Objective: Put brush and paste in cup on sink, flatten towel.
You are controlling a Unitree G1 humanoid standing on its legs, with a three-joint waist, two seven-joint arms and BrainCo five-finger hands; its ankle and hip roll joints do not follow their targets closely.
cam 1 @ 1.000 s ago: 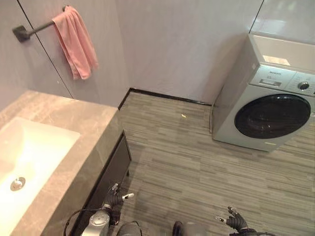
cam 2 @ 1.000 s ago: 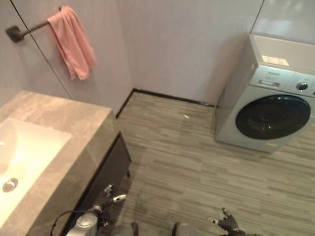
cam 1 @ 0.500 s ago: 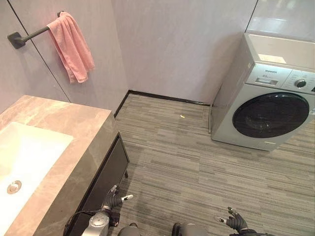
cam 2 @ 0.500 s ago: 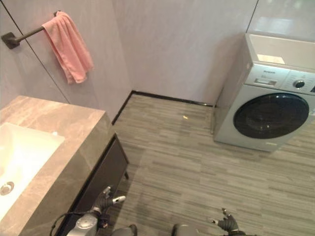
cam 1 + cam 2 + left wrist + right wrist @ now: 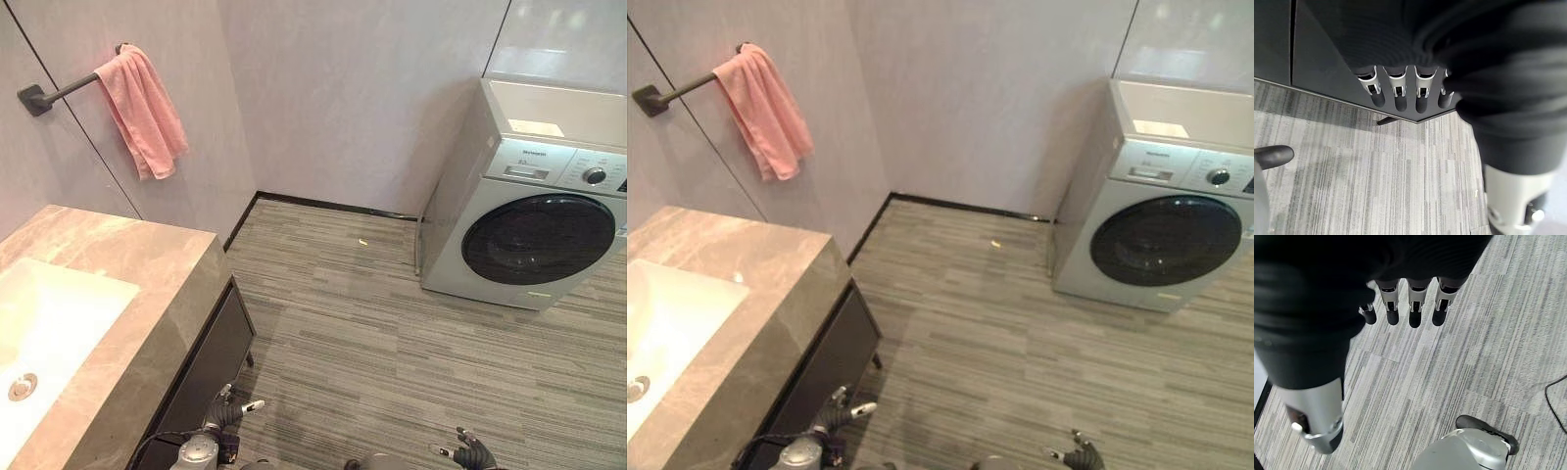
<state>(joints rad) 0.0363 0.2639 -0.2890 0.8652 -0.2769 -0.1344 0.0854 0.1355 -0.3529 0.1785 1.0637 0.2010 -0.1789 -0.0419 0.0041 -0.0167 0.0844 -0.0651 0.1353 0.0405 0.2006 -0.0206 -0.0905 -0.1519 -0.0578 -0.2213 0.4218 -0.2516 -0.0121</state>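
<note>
A pink towel (image 5: 142,108) hangs bunched on a dark wall bar (image 5: 54,93) at the upper left, above the stone counter (image 5: 147,284). A white sink basin (image 5: 49,323) with a metal drain is set into that counter. My left hand (image 5: 227,413) hangs low beside the dark cabinet, fingers (image 5: 1398,90) straight and holding nothing. My right hand (image 5: 470,455) hangs low over the floor on the right, its fingers (image 5: 1413,308) relaxed and empty.
A dark cabinet (image 5: 211,357) sits under the counter, close to my left hand. A silver front-loading washing machine (image 5: 534,196) stands against the far wall on the right. Grey striped floor (image 5: 392,323) lies between them, with a small scrap (image 5: 363,241) near the wall.
The whole picture has shifted, so the camera has moved: the towel sits lower and the sink further left. Both hands stay low and open.
</note>
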